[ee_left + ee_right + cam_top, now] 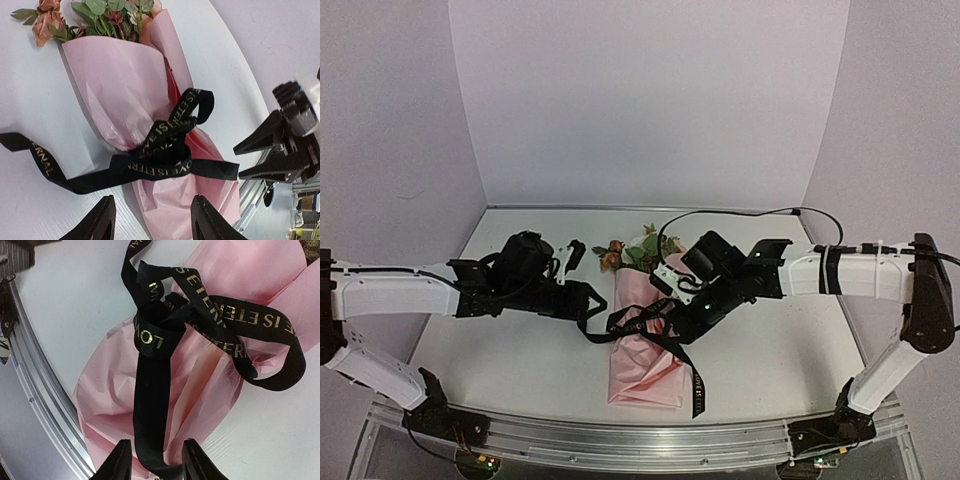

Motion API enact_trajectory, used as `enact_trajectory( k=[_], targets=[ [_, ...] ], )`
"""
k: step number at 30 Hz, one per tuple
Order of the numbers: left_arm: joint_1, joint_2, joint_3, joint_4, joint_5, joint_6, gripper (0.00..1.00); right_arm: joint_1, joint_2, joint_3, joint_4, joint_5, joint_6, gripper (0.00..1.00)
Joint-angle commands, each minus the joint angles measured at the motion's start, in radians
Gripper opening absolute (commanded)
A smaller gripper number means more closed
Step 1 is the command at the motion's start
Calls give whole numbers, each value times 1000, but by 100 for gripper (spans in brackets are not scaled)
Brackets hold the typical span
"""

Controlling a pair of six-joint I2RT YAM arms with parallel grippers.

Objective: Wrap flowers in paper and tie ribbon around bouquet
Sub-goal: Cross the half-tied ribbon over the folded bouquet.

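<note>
Bouquet (pixel 642 345) lies flat on the counter (pixel 770 350) between both arms, long axis near-to-far, flowers (pixel 630 250) at the far end and the narrow paper end toward the arm bases. The ribbon (pixel 165 150) is knotted round its middle. Left gripper (pixel 152 210): jaws apart, empty. Right gripper (pixel 152 450): jaws apart, a ribbon tail loose between them. Judgement: the knot looks soft, so lift clear without snagging the tails.

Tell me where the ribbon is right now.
In the top view, the ribbon is knotted around the middle of the bouquet, which lies at the centre of the table. One tail trails toward the near edge on the right side.
</note>
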Motion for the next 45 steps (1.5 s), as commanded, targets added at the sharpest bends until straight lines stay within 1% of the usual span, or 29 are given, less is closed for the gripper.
enact_trajectory(
  k=[1, 8, 10, 14, 17, 20, 25, 29, 33, 36, 41, 45],
  targets=[
    [66, 80, 156, -1, 63, 106, 53, 7, 3, -11, -4, 26, -11, 33],
    [104, 262, 341, -10, 161, 204, 52, 7, -11, -41, 34, -2, 25, 15],
    [109, 307, 384, -16, 186, 222, 52, 7, -27, -60, 53, 1, 33, 15],
    [110, 378, 453, -24, 233, 252, 52, 7, -45, -80, 77, -8, 51, 22],
    [110, 414, 480, -18, 258, 255, 52, 7, -45, -84, 91, -18, 69, 22],
    [110, 443, 496, -14, 284, 252, 51, 7, -52, -93, 97, -17, 79, 20],
    [110, 480, 527, -25, 323, 266, 49, 7, -75, -111, 115, -3, 97, 9],
    [102, 515, 549, -42, 364, 290, 48, 8, -99, -118, 123, 17, 109, 6],
    [75, 555, 588, -75, 368, 341, 47, 7, -123, -128, 127, 56, 137, 5],
    [57, 594, 622, -111, 346, 369, 47, 7, -131, -138, 127, 92, 161, 3],
    [27, 655, 680, -165, 272, 420, 47, 2, -133, -154, 127, 147, 215, 0],
    [17, 689, 716, -197, 219, 454, 49, -3, -141, -175, 127, 196, 252, 0]
  ],
)
